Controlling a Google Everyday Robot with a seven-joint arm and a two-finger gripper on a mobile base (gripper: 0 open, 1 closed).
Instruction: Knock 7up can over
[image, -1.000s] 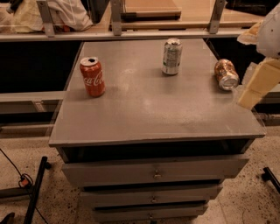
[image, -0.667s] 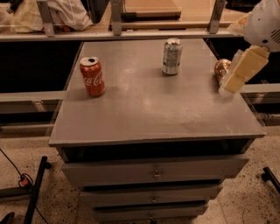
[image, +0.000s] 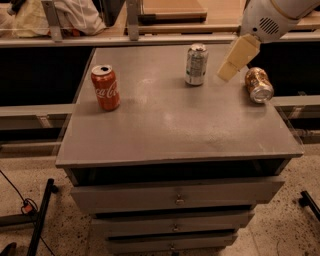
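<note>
The 7up can (image: 196, 64), silvery-white with green markings and a silver top, stands upright near the back of the grey cabinet top (image: 165, 125). My gripper (image: 235, 60) hangs from the white arm at the upper right, its cream-coloured finger pointing down-left. It is above the table, just right of the 7up can and apart from it, between that can and the orange-brown can (image: 259, 85).
A red Coca-Cola can (image: 105, 87) stands upright at the left of the top. The orange-brown patterned can lies on its side near the right edge. A shelf rail (image: 150, 39) runs behind the cabinet. Drawers (image: 175, 200) are below the front edge.
The gripper has moved left from the table's right edge, passing over the orange-brown can, and is now close to the 7up can. The cans have not moved.
</note>
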